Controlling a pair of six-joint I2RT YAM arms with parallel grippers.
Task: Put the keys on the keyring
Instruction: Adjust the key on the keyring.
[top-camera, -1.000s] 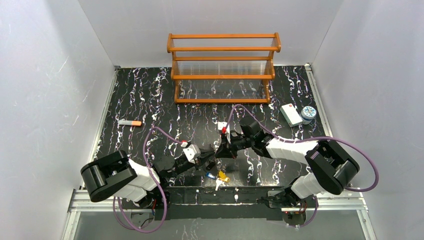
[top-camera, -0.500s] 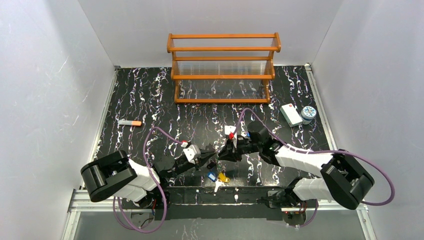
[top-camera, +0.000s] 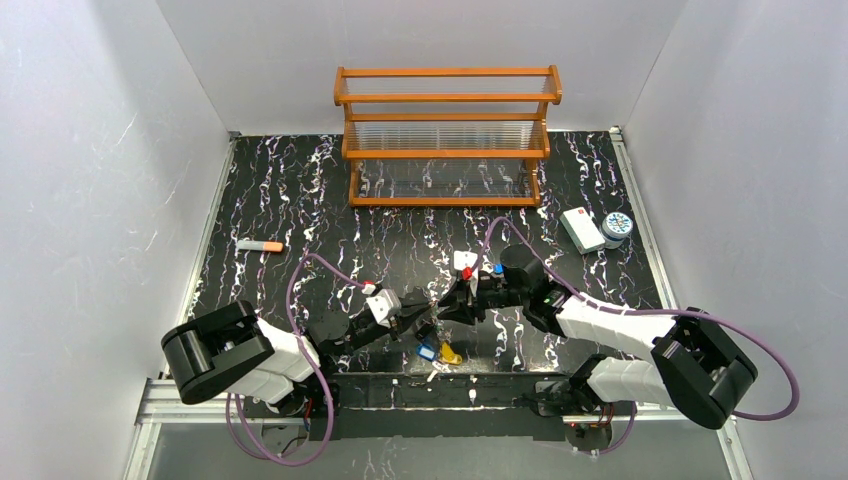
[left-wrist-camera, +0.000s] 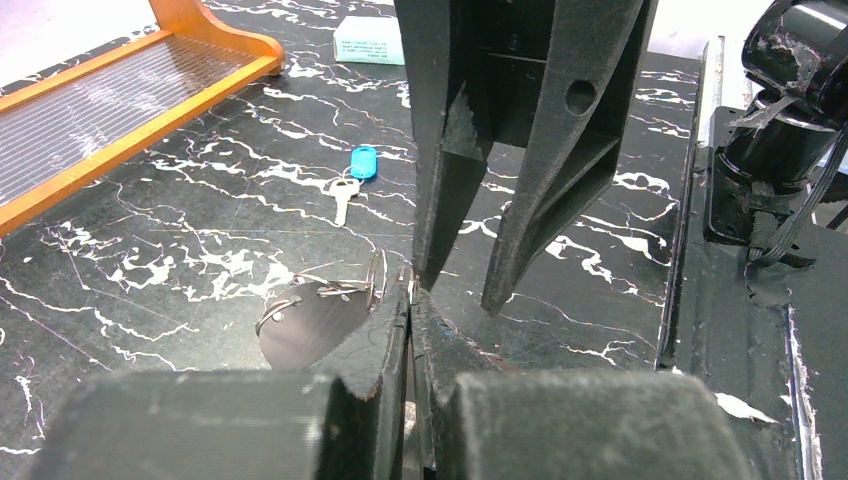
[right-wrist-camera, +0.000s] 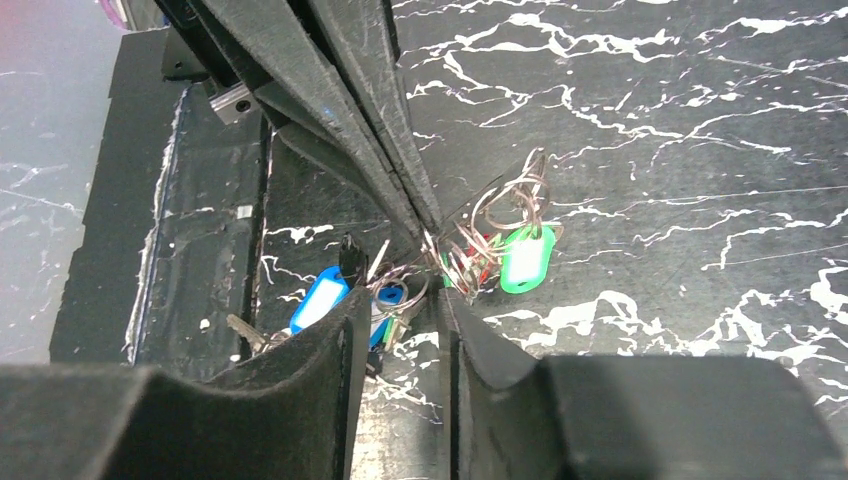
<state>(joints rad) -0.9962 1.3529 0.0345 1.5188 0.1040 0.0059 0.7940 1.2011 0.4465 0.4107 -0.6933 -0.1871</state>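
My left gripper (top-camera: 425, 322) is shut on the keyring (right-wrist-camera: 505, 200), a thin silver wire loop held well above the table; the wire shows at its tips in the left wrist view (left-wrist-camera: 320, 292). A green-tagged key (right-wrist-camera: 527, 258) hangs at the ring, with red beside it. My right gripper (top-camera: 448, 306) is open with a narrow gap, tips right against the left gripper's tips (right-wrist-camera: 428, 232). Blue-tagged keys (right-wrist-camera: 318, 298) hang from the keyring. In the top view, blue (top-camera: 427, 351) and yellow (top-camera: 449, 354) keys hang from the ring near the front edge. One blue key (top-camera: 497, 268) lies beside the right arm.
A wooden rack (top-camera: 447, 135) stands at the back. A white box (top-camera: 577, 228) and a round tin (top-camera: 617, 227) sit at the right. An orange-tipped grey stick (top-camera: 259, 245) lies at the left. The arms' base plate (left-wrist-camera: 760, 330) borders the near edge.
My right arm has shifted right and toward the near edge, uncovering the lone blue key, and its tips now meet the left gripper's. The left gripper has hardly moved.
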